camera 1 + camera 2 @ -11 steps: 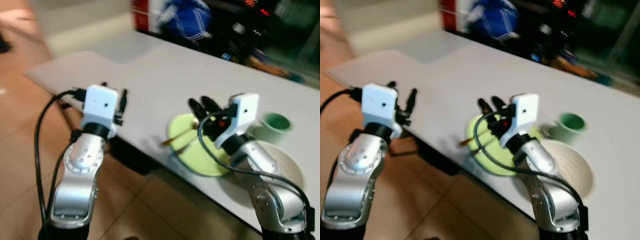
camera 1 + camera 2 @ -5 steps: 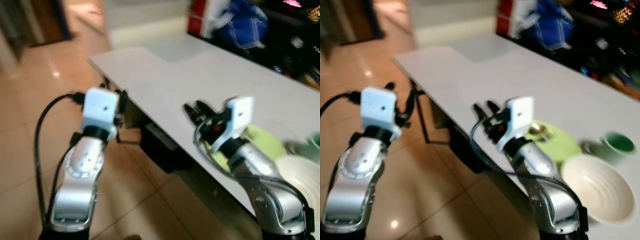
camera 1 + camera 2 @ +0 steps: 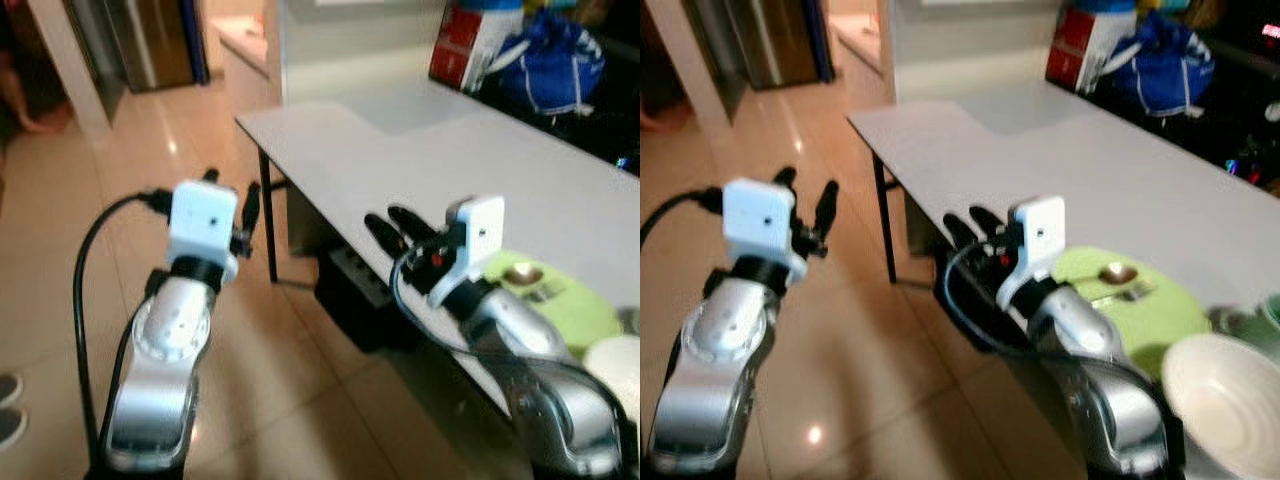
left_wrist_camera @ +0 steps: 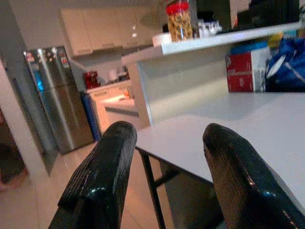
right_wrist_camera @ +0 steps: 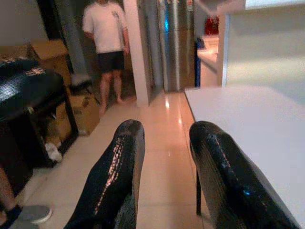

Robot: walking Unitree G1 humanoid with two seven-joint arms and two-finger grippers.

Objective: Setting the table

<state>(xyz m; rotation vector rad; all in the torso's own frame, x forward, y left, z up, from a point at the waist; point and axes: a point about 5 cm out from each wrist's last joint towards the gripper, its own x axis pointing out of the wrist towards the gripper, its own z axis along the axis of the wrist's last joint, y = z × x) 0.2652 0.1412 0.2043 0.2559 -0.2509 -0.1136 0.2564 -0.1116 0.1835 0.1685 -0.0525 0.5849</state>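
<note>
Right eye view: left gripper (image 3: 808, 192) and right gripper (image 3: 974, 224) both spread, empty, spoon (image 3: 1110, 273) on green plate (image 3: 1140, 315).

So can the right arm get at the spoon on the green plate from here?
Probably not without pulling back: the right end effector, open and empty, points past the table edge toward the floor, while the spoon lies on the green plate beside its forearm.

No legible text, labels or numbers anywhere.
</note>
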